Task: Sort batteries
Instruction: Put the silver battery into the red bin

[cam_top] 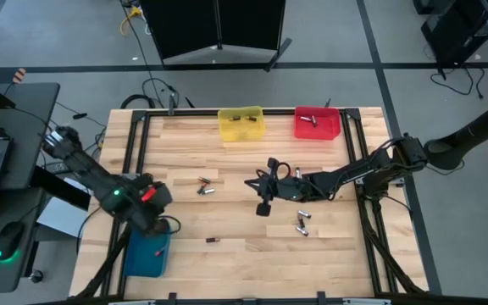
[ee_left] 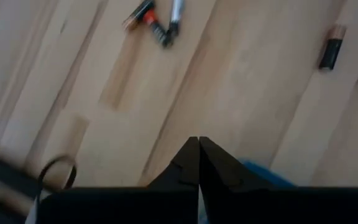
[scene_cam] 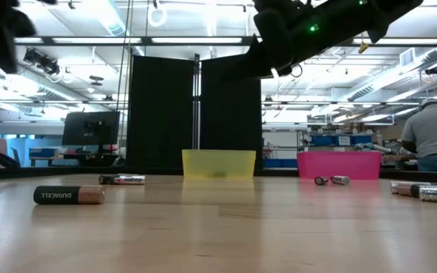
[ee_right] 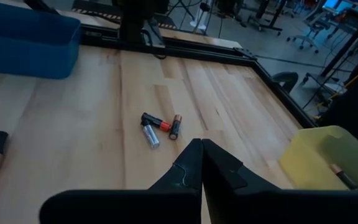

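The batteries lie in several places on the wooden table (cam_top: 244, 254): a small group of three (cam_top: 204, 185) rests left of the middle, touching or almost touching each other, and the right wrist view shows them as one silvery cell, one black and red cell and one copper-ended cell (ee_right: 159, 129). A single black and copper battery (cam_top: 213, 241) lies alone near the front edge of the table, and in the low view it is the closest one, on its side (scene_cam: 70, 196). Two more silvery batteries (cam_top: 302, 224) lie right of the middle, just below the right arm. Some cells are already in the bins at the far edge: two dark cells in the yellow bin (cam_top: 241, 124), and at least one in the red bin (cam_top: 318, 124), though this view is too small to count them surely. The blue bin (cam_top: 148, 252) stands at the front left corner, partly under the left arm. The left gripper (ee_left: 198, 163) hangs above the edge of this blue bin with its fingers pressed together and nothing between them. The right gripper (ee_right: 201, 163) is over the middle of the table, between the group of three and the two silvery cells, also closed and empty.
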